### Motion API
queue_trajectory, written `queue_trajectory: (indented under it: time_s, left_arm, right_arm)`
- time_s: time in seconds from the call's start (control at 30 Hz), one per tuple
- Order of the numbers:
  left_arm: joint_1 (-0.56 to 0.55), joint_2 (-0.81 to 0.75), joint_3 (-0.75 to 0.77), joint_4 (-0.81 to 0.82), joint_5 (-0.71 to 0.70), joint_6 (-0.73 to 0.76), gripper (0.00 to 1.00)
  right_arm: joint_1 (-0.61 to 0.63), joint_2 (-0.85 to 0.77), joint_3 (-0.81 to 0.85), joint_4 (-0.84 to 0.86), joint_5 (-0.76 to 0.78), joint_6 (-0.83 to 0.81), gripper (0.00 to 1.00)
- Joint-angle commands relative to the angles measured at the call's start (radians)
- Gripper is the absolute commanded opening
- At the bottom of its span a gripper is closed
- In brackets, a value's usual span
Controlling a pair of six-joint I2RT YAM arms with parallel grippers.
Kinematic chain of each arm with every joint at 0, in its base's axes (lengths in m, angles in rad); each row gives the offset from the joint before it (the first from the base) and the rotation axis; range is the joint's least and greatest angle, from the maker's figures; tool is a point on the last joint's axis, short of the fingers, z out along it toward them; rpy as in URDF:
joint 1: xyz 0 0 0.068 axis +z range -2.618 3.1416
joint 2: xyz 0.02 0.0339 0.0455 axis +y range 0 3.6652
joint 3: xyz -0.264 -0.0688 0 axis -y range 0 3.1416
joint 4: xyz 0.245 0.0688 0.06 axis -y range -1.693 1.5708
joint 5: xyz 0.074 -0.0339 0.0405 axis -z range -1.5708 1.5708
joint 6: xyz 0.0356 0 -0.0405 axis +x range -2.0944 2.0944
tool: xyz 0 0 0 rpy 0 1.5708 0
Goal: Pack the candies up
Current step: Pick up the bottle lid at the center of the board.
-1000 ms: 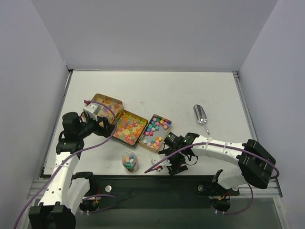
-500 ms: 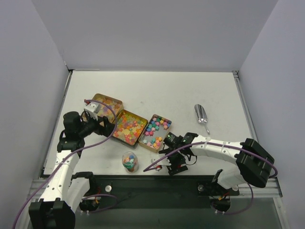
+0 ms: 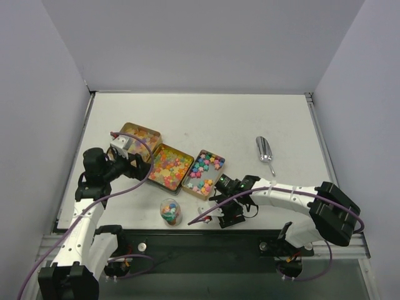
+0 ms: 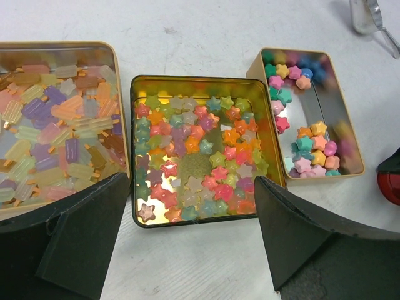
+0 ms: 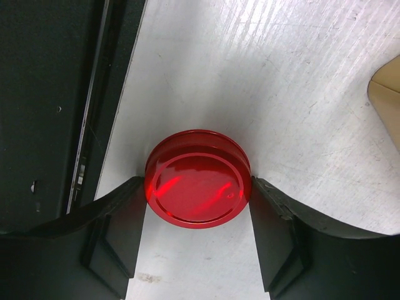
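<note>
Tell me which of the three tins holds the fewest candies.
The rightmost tin, nearest the scoop: bare metal shows across its middle; the left tin and middle tin are nearly covered.

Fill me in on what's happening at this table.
The right gripper has a finger against each side of the red round lid, which lies flat on the table near its front edge. The left gripper hangs open over the middle tin of star candies. A small clear jar, partly filled, stands beside the lid.
</note>
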Motion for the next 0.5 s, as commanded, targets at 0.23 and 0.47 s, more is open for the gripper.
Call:
queue_trajectory:
  time_s: [0.23, 0.47]
  left_arm:
    - [0.023, 0.028, -0.01, 0.139, -0.012, -0.056, 0.94]
    - [0.139, 0.158, 0.027, 0.276, -0.11, -0.32, 0.93]
  right_arm:
    - [0.012, -0.082, 0.349, -0.162, 0.008, 0.132, 0.54]
    - [0.061, 0.173, 0.837, -0.358, -0.029, 0.222, 0.54]
